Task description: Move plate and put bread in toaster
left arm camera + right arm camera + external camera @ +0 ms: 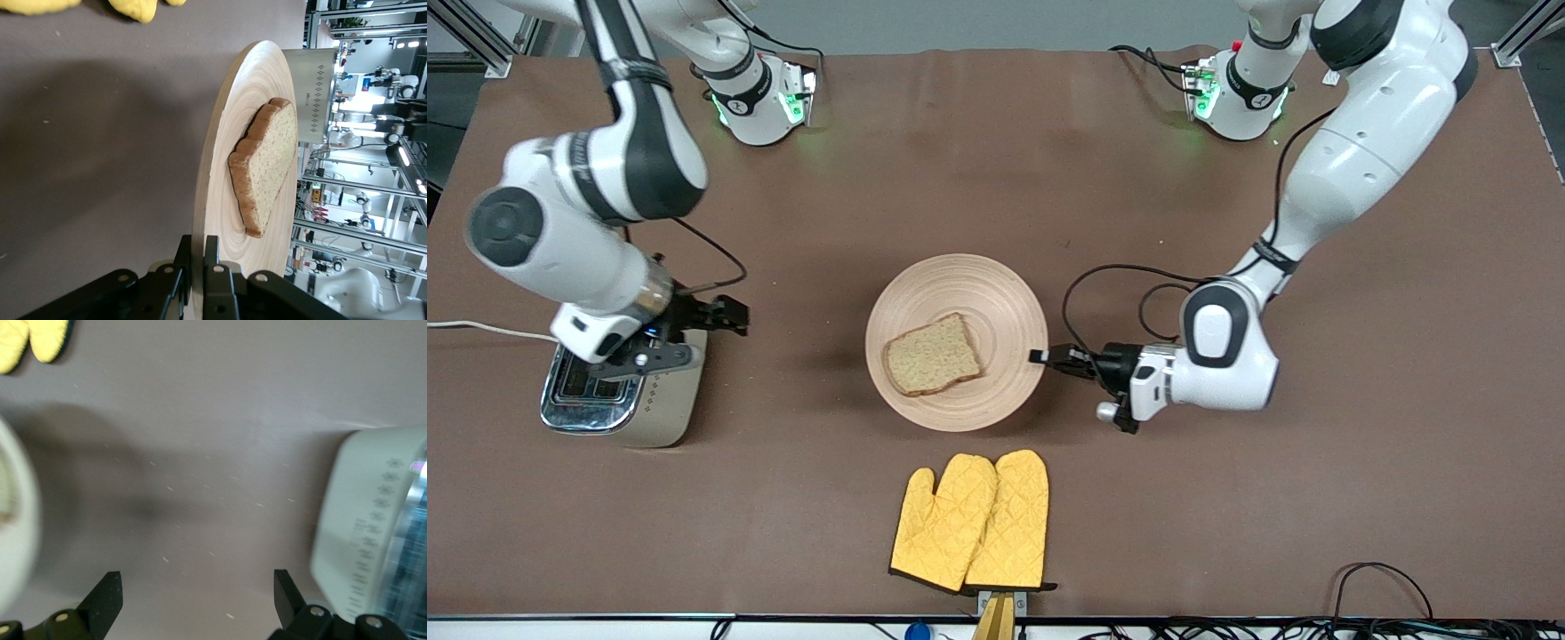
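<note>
Plate (996,293) is held up above mid-tabletop (1227,533) carrying the bread (931,355), its rim at the left arm's end pinched by the left hand (1040,357) — the plate move is in hand, next calling for a level carry toward the toaster (654,413), by which the right hand (734,316) hovers spread.

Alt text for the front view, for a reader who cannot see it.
The left gripper pinches the rim of the plate holding the bread above mid-table. The right gripper hangs open beside the toaster. Yellow oven mitts lie nearer the camera.
</note>
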